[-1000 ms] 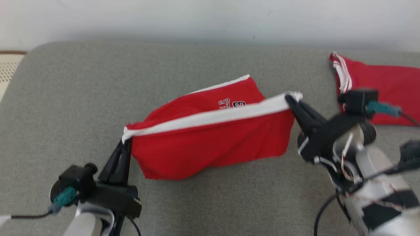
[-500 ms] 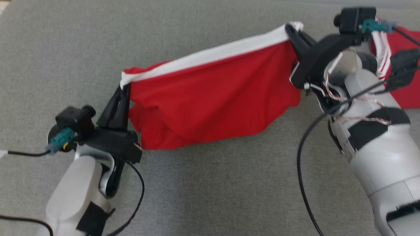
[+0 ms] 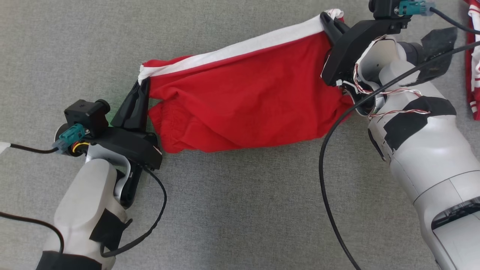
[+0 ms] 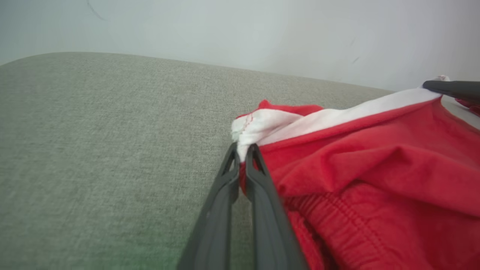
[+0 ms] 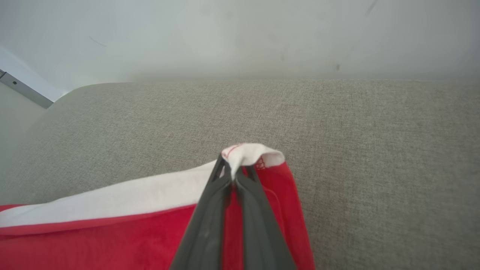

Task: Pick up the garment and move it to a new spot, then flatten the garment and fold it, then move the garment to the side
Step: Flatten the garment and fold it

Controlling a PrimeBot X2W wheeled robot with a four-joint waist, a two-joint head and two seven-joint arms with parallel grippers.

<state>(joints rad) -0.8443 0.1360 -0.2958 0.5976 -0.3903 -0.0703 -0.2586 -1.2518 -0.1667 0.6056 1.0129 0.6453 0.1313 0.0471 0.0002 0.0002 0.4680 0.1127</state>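
The garment (image 3: 243, 101) is red cloth with a white band along its top edge. It is stretched between my two grippers, with its body on the grey cushion (image 3: 232, 210). My left gripper (image 3: 141, 84) is shut on the band's left corner, and its wrist view shows the white hem pinched at the tips of the left gripper (image 4: 243, 147). The garment (image 4: 367, 180) bunches in folds to the right there. At the band's right corner my right gripper (image 3: 327, 18) is shut too. In the right wrist view the right gripper (image 5: 234, 165) grips the white hem of the garment (image 5: 112, 232).
A second red and white garment (image 3: 473, 63) lies at the right edge of the cushion. A pale wall (image 5: 240, 37) rises behind the cushion's far edge. Black cables (image 3: 330, 187) trail from both arms over the cushion.
The head camera has tilted down, so the wall left the picture. Both grippers kept their hold on the band, and the garment's lower part has folded under and lies on the cushion toward me.
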